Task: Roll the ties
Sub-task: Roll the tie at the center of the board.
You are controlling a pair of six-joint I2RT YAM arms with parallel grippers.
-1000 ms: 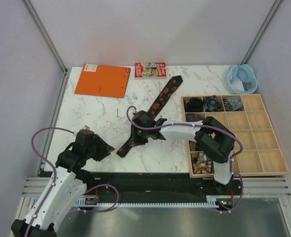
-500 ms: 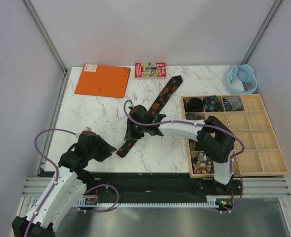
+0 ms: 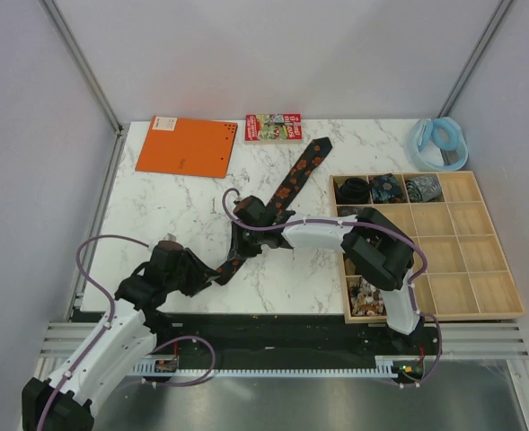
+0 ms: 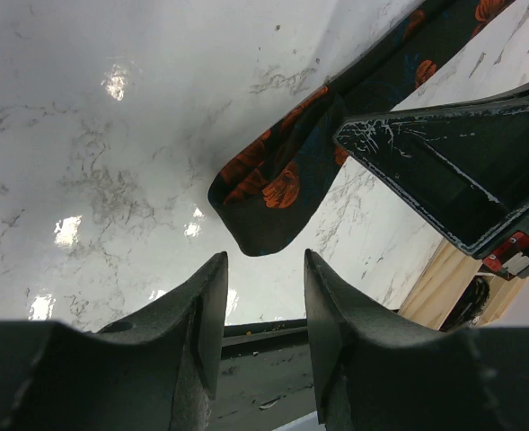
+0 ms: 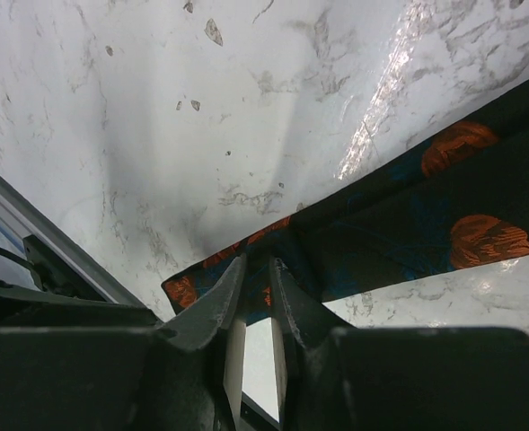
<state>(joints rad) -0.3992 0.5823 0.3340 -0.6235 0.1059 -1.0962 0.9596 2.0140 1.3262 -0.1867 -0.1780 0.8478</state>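
- A black tie (image 3: 293,182) with orange-red flowers lies diagonally across the marble table (image 3: 170,211).
- The right pincer (image 5: 257,262) is almost pressed together, pinching the tie's edge near its narrow end.
- The left pincer (image 4: 264,259) is spread, its fingers just short of the tie's tip.

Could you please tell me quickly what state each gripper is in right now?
Left gripper: open, holding nothing, just short of the floral tie.
Right gripper: closed on the floral tie's edge.
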